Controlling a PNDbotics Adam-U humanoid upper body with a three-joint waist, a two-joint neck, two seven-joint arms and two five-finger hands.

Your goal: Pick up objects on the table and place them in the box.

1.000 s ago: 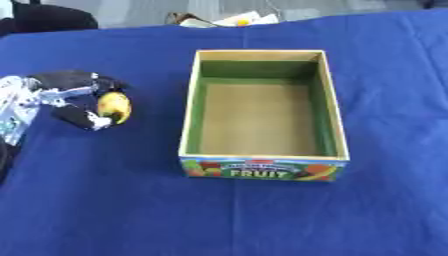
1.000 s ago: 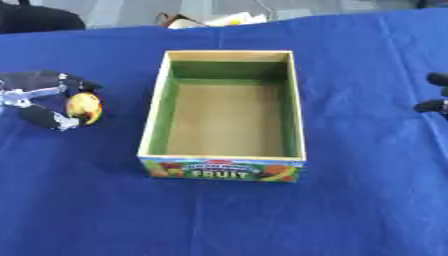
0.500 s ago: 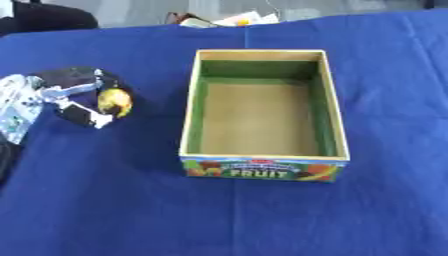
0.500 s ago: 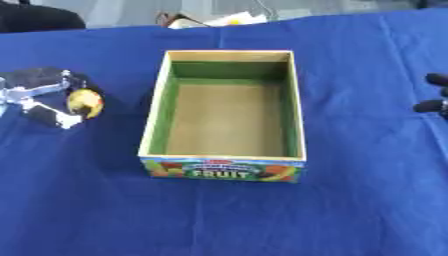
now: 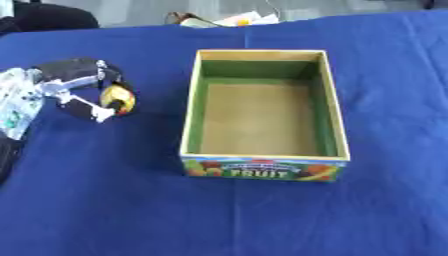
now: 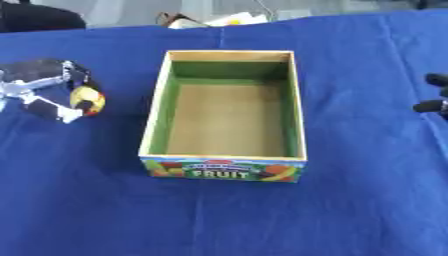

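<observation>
Yellow-red rounded object clasped in left hand, box alongside

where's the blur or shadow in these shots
Left eye view: the left hand and the yellow object it holds are smeared; the box casts a soft shadow on its left. Right eye view: the right hand, cut off at the edge, is soft.

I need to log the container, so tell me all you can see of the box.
The box is an open-topped rectangular tray, apparently cardboard, with pale rims, green inner walls and a bare tan floor. Its near face bears fruit pictures and the word FRUIT. It sits flat and empty on the blue cloth, nothing else touching it.
</observation>
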